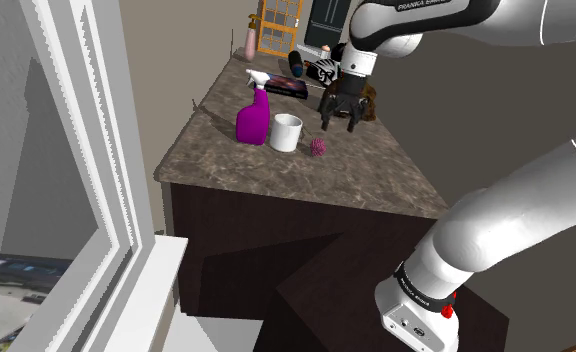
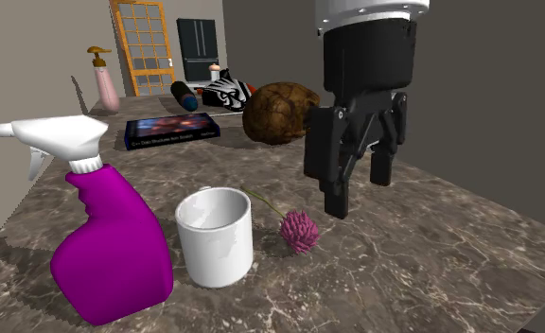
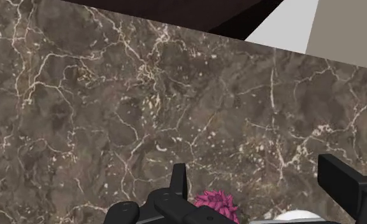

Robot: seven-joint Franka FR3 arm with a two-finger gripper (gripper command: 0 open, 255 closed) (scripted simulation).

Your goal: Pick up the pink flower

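Pink flower (image 2: 300,231) near end effector (image 2: 359,195)

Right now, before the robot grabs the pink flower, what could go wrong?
The pink flower lies right beside the white cup, so the open gripper could bump the cup coming down. The gripper hangs a bit to the flower's side, not over it, so it might close on nothing. The flower is small and low, so the gripper could hit the counter.

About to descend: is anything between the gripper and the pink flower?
Nothing: in the second exterior view only bare marbled countertop separates the open gripper from the pink flower; the white mug stands on the flower's other side.
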